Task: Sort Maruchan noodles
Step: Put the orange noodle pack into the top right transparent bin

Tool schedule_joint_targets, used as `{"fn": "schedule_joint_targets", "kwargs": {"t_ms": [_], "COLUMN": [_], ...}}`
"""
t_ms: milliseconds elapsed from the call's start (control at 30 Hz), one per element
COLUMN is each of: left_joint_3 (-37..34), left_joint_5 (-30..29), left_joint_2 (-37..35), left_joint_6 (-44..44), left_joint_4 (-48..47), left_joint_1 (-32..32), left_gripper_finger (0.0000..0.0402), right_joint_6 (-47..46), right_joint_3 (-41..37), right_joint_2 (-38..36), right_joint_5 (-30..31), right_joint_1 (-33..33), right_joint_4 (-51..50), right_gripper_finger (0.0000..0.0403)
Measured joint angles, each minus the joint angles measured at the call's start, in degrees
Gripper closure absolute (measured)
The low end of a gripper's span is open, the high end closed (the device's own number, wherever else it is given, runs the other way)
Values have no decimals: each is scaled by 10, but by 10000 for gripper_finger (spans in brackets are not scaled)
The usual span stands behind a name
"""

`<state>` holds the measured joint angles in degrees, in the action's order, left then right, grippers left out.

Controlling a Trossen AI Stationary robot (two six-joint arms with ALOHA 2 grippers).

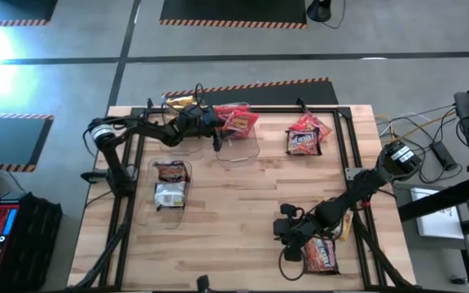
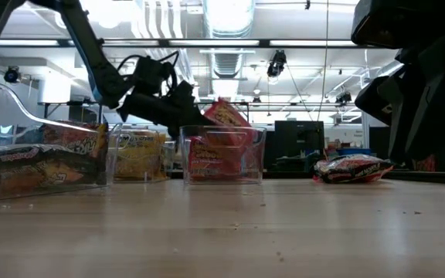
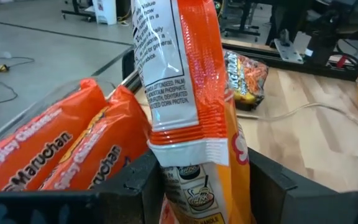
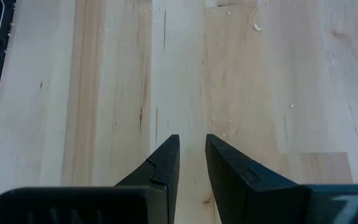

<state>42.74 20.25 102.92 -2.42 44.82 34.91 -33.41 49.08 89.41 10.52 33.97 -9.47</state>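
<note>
My left gripper [image 1: 216, 129] reaches in from the table's left over the middle clear bin [image 1: 247, 151] and is shut on a red-orange Maruchan packet [image 3: 185, 74]. In the low view this packet [image 2: 227, 114] sticks up above the bin's rim. Two more red-orange packets [image 3: 55, 155] stand on edge inside the bin. My right gripper [image 4: 191, 144] hangs over bare wood near the table's front, open by a narrow gap with nothing between its fingers. Another red packet [image 1: 322, 255] lies flat beside the right arm. My left gripper pinches the red-orange packet by its two flat faces [image 3: 194, 180] between the two fingers [image 3: 143, 186], near the packet's end closest to the wrist. The fingers come nearly level from the table's left. The packet stands out beyond the fingers, printed white back showing, above the bin.
A bin with dark brown-red packets [image 1: 170, 182] stands at the left front. A bin with yellow packets [image 1: 181, 103] sits at the far left. A loose pile of red packets [image 1: 306, 137] lies at the far right. Bare wood spreads across the table's middle.
</note>
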Motion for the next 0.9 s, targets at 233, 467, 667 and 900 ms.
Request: {"fn": "schedule_joint_targets", "kwargs": {"t_ms": [233, 467, 667, 900], "left_joint_3": [-4, -3, -3, -3], "left_joint_5": [-2, -24, -47, -47], "left_joint_2": [1, 1, -1, -35], "left_joint_6": [6, -3, -26, -36], "left_joint_4": [-3, -19, -54, -105], "left_joint_1": [3, 5, 5, 7], "left_gripper_finger": [240, 184, 169, 168], "right_joint_6": [0, 0, 0, 0], "right_joint_3": [0, 0, 0, 0], "right_joint_2": [0, 0, 0, 0], "right_joint_5": [0, 0, 0, 0], "right_joint_1": [0, 0, 0, 0], "right_joint_4": [0, 0, 0, 0], "right_gripper_finger": [335, 335, 335, 335]}}
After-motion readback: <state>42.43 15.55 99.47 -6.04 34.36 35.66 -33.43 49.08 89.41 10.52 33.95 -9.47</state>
